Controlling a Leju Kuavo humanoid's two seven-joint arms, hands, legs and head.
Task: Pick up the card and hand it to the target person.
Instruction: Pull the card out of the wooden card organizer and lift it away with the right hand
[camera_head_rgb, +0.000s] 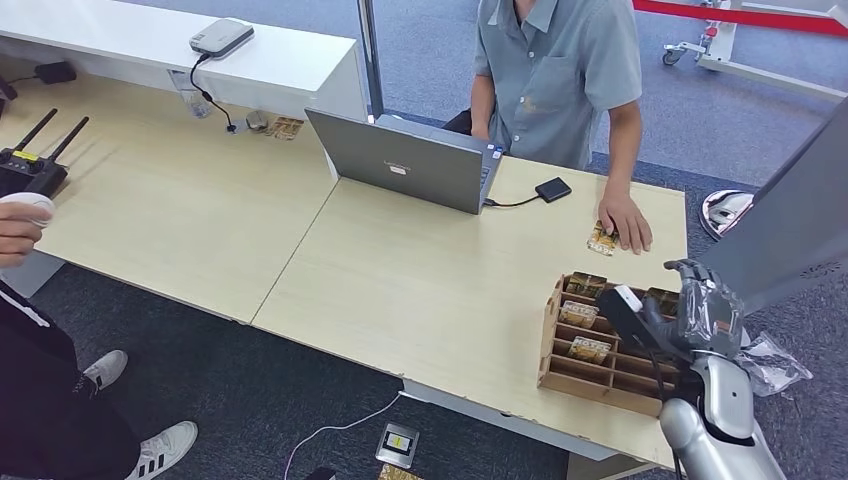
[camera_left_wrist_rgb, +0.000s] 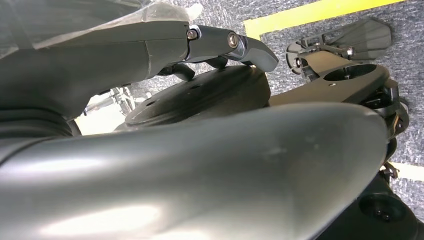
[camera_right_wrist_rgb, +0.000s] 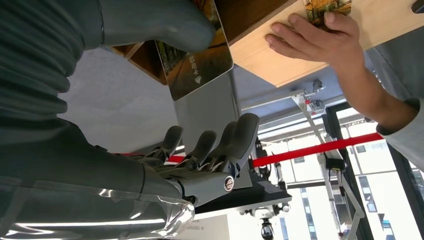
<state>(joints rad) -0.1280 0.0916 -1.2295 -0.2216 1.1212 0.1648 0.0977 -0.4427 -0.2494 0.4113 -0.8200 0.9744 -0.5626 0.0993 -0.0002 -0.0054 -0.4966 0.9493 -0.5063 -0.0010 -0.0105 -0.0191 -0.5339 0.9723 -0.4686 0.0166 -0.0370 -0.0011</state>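
Head view: the right hand (camera_head_rgb: 708, 305) hovers over the wooden rack (camera_head_rgb: 600, 345) at the bench's (camera_head_rgb: 400, 280) right front corner, fingers spread. A person's hand (camera_head_rgb: 625, 220) presses a card on the bench near its far right edge.

Left wrist view: the left hand (camera_left_wrist_rgb: 200, 165) looms close; I cannot tell how its fingers lie.

Right wrist view: a card (camera_right_wrist_rgb: 197, 62) stands in the rack just beside the thumb (camera_right_wrist_rgb: 155, 20), apart from the open fingers (camera_right_wrist_rgb: 220, 145), which hold nothing.
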